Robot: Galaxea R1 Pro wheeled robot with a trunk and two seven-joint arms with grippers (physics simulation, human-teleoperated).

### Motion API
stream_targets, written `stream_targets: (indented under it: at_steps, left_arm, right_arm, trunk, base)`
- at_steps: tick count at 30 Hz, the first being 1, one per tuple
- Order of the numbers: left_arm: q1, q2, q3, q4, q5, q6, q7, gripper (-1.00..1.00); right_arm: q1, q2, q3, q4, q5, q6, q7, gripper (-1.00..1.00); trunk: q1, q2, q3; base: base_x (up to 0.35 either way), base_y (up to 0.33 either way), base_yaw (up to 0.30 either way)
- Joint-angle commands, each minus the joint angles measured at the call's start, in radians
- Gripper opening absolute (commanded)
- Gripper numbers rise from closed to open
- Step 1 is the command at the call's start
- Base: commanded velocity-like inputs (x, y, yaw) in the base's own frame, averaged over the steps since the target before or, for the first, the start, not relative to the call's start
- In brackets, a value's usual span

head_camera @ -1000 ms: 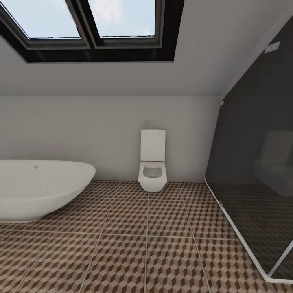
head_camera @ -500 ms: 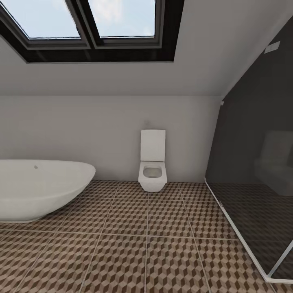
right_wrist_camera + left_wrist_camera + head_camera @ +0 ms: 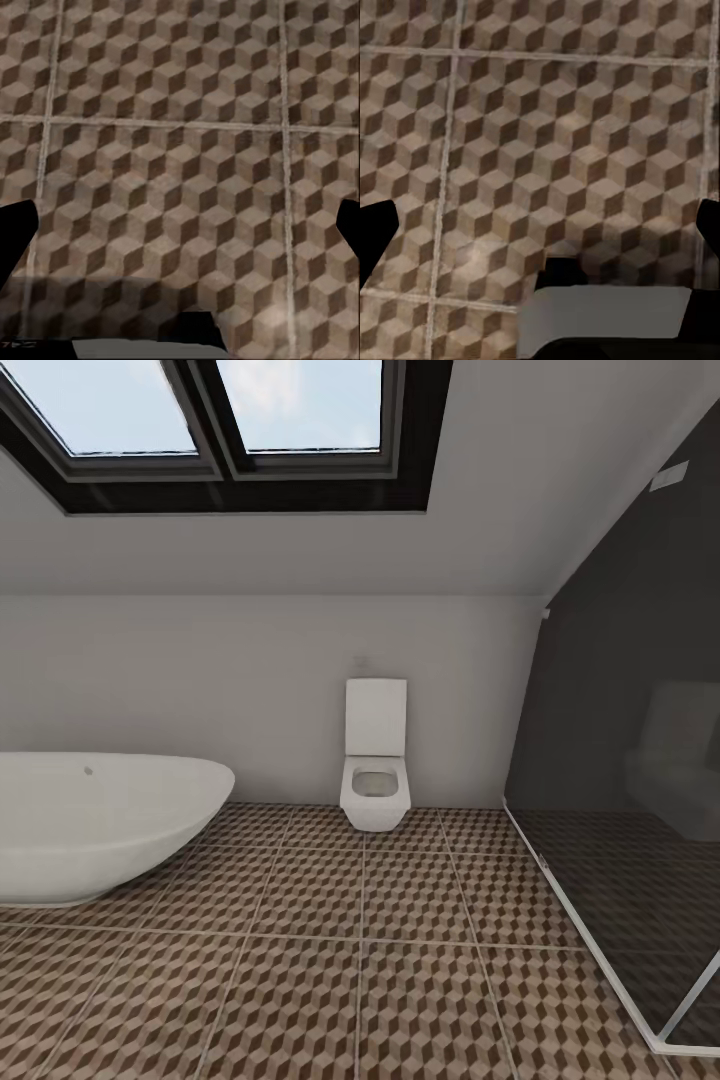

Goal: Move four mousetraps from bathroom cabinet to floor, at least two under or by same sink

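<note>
bathroom floor [image 3: 400, 960]: cube-pattern tiles, spreading near to far
bathtub [image 3: 90, 820]: white oval, left
toilet [image 3: 375, 780]: white, against far wall
shower glass [image 3: 640, 760]: dark, right
left gripper [image 3: 540, 232]: fingers spread wide, empty, above tiles
right gripper [image 3: 180, 232]: likewise spread, empty

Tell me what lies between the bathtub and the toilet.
Nothing stands there: in the head view, bare cube-patterned floor and white wall separate the bathtub from the toilet.

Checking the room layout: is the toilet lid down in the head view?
No, the toilet has its lid raised against the wall, leaving the seat opening exposed.
</note>
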Motion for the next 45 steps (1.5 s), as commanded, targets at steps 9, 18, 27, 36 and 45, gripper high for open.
stream_targets:
  at_steps: [9, 18, 27, 36, 45]
  left_arm:
    - [0.0, 0.001, 0.0, -0.138, 0.002, -0.057, 0.016, 1.0]
    - [0.0, 0.002, 0.0, -0.04, 0.002, -0.188, 0.018, 1.0]
    - [0.0, 0.002, -0.001, -0.018, 0.002, -0.222, 0.018, 1.0]
    - [0.0, 0.0, -0.003, -0.015, 0.002, -0.225, 0.018, 1.0]
    - [0.0, 0.0, -0.003, -0.001, 0.002, -0.227, 0.015, 1.0]
  right_arm:
    - [-0.001, 0.0, 0.004, -0.135, 0.0, -0.022, -0.016, 1.0]
    - [-0.001, 0.001, 0.006, -0.127, 0.0, -0.104, -0.017, 1.0]
    - [-0.001, 0.002, 0.008, -0.124, 0.0, -0.123, -0.019, 1.0]
    - [-0.001, 0.004, 0.007, -0.123, 0.0, -0.125, -0.021, 1.0]
    - [-0.001, 0.006, 0.007, -0.123, 0.0, -0.125, -0.021, 1.0]
  trunk:
    - [0.0, 0.0, -0.001]
    - [0.0, 0.0, -0.001]
    - [0.0, 0.0, -0.001]
    - [0.0, 0.0, -0.001]
    - [0.0, 0.0, 0.005]
  base:
    - [0.0, 0.0, 0.0]
    - [0.0, 0.0, 0.0]
    - [0.0, 0.0, 0.0]
    - [0.0, 0.0, -0.001]
    - [0.0, 0.0, -0.13]
